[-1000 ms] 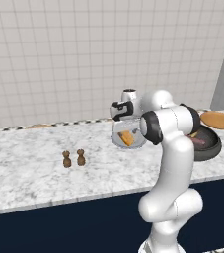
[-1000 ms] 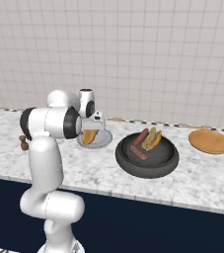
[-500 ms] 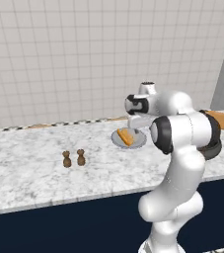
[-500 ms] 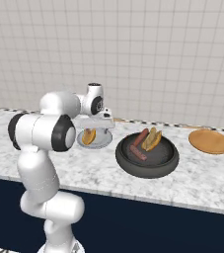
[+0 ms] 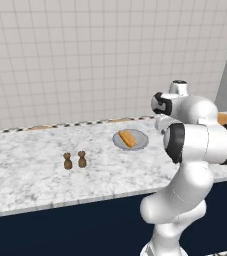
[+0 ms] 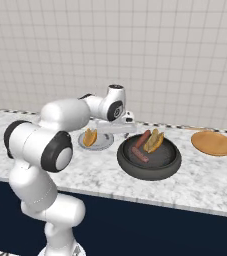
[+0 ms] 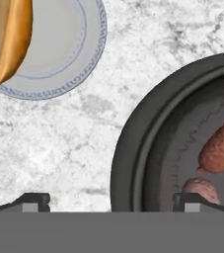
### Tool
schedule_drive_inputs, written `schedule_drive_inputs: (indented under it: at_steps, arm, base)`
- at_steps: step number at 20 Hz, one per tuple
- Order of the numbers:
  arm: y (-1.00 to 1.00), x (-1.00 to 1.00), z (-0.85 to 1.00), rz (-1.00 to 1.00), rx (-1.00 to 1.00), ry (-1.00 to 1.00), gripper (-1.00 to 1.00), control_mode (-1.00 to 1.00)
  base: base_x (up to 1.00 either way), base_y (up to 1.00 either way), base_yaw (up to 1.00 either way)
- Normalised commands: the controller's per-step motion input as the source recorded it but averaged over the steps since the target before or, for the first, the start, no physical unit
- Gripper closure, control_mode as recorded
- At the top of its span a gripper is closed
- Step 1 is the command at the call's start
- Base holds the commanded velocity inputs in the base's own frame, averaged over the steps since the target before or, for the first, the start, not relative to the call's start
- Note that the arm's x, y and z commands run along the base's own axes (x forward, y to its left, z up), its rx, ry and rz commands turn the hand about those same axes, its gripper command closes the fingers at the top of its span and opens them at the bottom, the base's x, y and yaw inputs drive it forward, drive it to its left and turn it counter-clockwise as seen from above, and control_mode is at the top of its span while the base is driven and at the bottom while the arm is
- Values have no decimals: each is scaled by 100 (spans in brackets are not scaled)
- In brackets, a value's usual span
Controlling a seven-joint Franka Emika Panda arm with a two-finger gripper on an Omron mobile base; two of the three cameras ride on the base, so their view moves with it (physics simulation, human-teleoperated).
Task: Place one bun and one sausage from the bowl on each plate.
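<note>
1. One bun point(image 6: 89, 136), orange-yellow and split lengthwise, lies on the light grey plate point(image 6: 103, 144). A second bun point(image 6: 154, 140) rests in the dark, thick-rimmed bowl point(image 6: 149, 170) beside two reddish-brown sausages point(image 6: 139, 154).
2. The orange-brown plate point(image 6: 212, 143) sits bare on the marble bench point(image 6: 205, 181), well to the right of the bowl.
3. The gripper point(image 7: 111, 203) hangs over the strip of bench between the grey plate and the bowl's rim, fingers point(image 7: 32, 202) spread wide and holding nothing.
4. The left base view shows two small brown shakers point(image 5: 75, 160) standing just beside each other, left of the grey plate; there the arm covers the bowl and most of the orange-brown plate.
5. The hand view gives the grey plate's patterned rim and the bowl's textured inside.
6. In the hand view the bun is cut off at the top left; the lower sausage end is partly behind a fingertip, so its outline is uncertain.
</note>
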Motion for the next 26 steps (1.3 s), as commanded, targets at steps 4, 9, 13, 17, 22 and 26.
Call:
schedule_drive_inputs:
  at_steps: [4, 9, 13, 17, 22, 26]
  arm:
    - [-61, 0, -11, 5, 3, 0, -100, -100]
    - [-40, 9, -16, 4, 2, 0, -100, -100]
    - [-56, 7, -22, 4, 3, -1, -100, -100]
    - [-46, 0, -17, 1, 0, 0, -100, -100]
    - [-14, -36, -14, 1, 0, 1, -100, -100]
    - [0, -44, -17, 0, 0, 1, -100, -100]
  base:
    - [0, 0, 0]
    - [0, 0, 0]
    - [0, 0, 0]
    - [0, 0, 0]
    - [0, 0, 0]
    - [0, 0, 0]
